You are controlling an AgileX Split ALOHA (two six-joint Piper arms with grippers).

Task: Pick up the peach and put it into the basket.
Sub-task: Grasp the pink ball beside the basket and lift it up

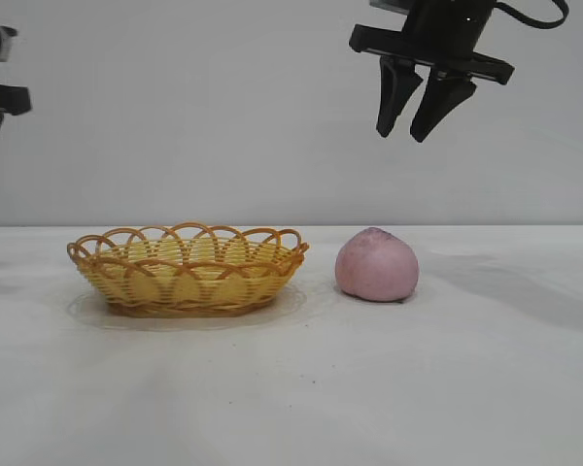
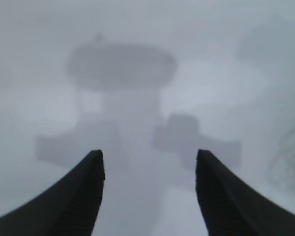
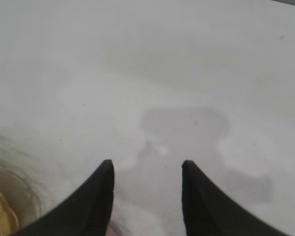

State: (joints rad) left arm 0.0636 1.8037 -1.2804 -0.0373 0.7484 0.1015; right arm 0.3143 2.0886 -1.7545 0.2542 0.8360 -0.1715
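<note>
Two jaws: right gripper (image 1: 414, 124) parted, empty, hanging high above the peach (image 1: 376, 264).
Peach: on worktop (image 1: 389, 388), beside basket (image 1: 187, 269), apart.
Left gripper (image 2: 150, 162): parted, empty; arm cut off at exterior view's left edge.

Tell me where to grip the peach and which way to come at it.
Come straight down with the right gripper, which hangs open above the peach. Probably close the fingers across its widest middle, below the pointed top: it sits upright on its flat base, apart from the basket, so both flanks are free. The left gripper is off at the side.
</note>
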